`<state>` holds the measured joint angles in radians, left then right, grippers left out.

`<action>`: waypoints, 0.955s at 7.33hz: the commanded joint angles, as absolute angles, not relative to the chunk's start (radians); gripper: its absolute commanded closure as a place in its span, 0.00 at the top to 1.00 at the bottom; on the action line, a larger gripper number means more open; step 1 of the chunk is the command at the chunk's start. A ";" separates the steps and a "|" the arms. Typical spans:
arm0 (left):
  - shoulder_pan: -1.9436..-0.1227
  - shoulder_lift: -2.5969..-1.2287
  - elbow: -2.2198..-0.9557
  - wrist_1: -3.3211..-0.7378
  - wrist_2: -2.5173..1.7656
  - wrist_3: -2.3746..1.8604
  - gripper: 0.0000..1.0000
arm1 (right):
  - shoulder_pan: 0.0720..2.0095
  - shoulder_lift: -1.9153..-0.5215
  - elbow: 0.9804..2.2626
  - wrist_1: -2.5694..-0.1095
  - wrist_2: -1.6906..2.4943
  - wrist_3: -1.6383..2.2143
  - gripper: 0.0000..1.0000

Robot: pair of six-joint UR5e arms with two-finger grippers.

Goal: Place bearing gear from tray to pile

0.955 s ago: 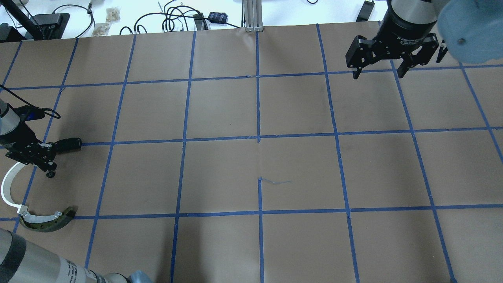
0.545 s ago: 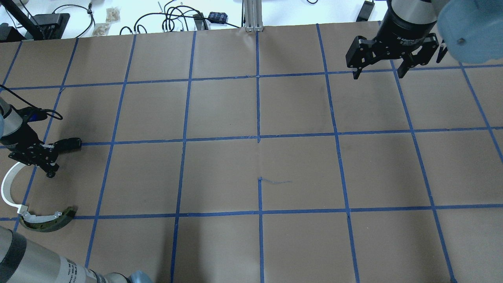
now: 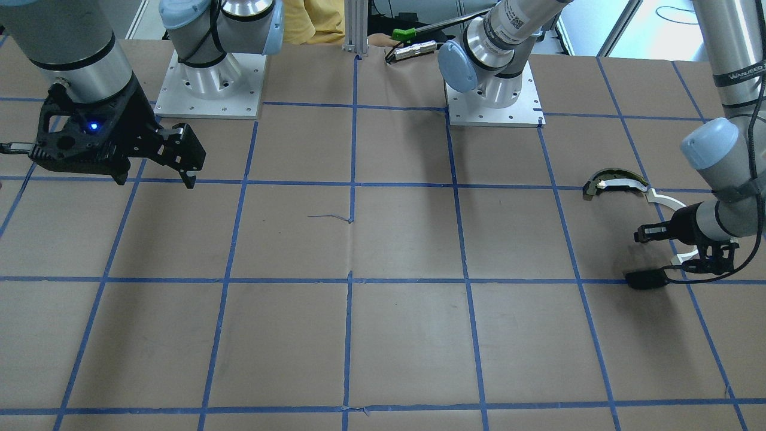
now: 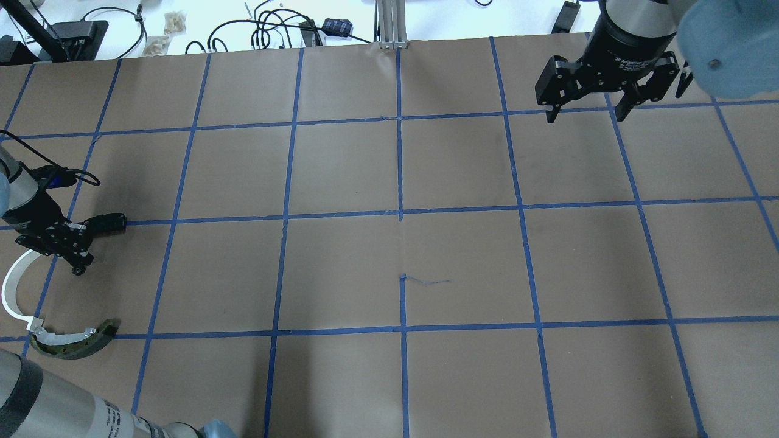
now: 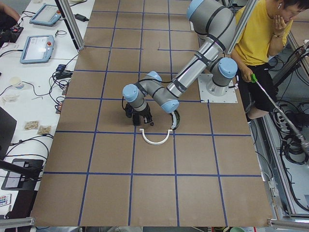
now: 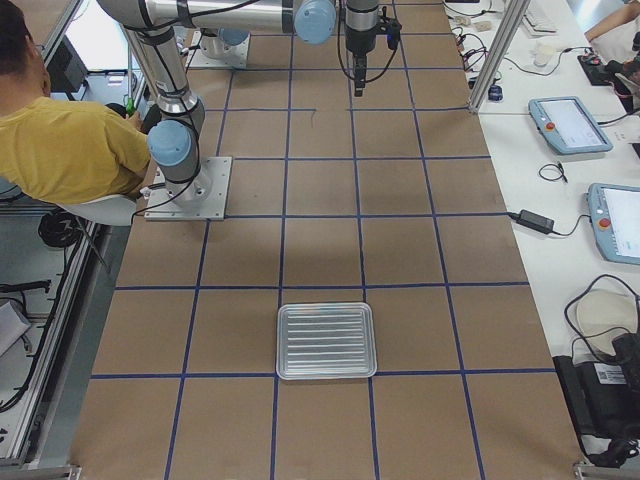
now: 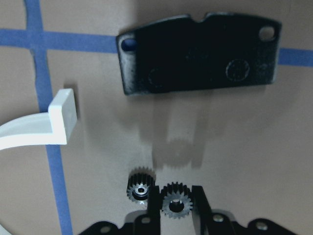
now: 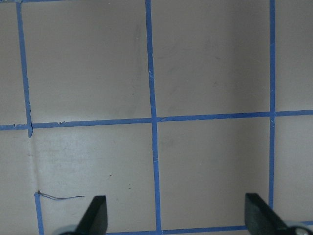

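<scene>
My left gripper (image 7: 175, 189) is shut on a small black bearing gear (image 7: 175, 204), low over the paper inside the pile. A second, similar gear (image 7: 141, 186) sits just left of its left finger. The pile holds a flat black block (image 7: 198, 51) ahead of the gripper, a thin white curved strip (image 4: 9, 286) and a dark-and-tan curved piece (image 4: 73, 342). In the overhead view the left gripper (image 4: 73, 261) is between the block (image 4: 106, 223) and the strip. The ridged metal tray (image 6: 326, 340) looks empty. My right gripper (image 4: 587, 112) is open and empty, far from both.
The brown paper table (image 4: 401, 243) carries a blue tape grid. Cables and small boxes (image 4: 274, 27) lie beyond the far edge. A person in a yellow shirt (image 5: 263, 38) sits behind the robot bases. The left arm's cable (image 3: 688, 278) loops near the block.
The left wrist has barely moved while its fingertips stay by the pile. The right arm has not moved.
</scene>
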<state>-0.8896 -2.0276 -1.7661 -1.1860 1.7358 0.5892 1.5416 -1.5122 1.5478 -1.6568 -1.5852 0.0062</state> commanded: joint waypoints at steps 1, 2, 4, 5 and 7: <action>-0.890 -2.028 -1.766 -1.186 1.736 0.595 0.52 | 1.542 -1.511 1.548 -1.657 -1.585 0.005 1.00; -0.890 -2.025 -1.766 -1.186 1.735 0.595 0.56 | 1.542 -1.512 1.548 -1.657 -1.585 0.005 1.00; -0.896 -2.008 -1.764 -1.189 1.735 0.589 0.71 | 1.542 -1.511 1.548 -1.657 -1.585 0.005 1.00; -0.926 -1.985 -1.744 -1.207 1.729 0.586 1.00 | 1.542 -1.511 1.548 -1.657 -1.583 0.003 1.00; -1.073 -1.913 -1.654 -1.251 1.715 0.569 1.00 | 1.542 -1.511 1.548 -1.657 -1.583 0.002 1.00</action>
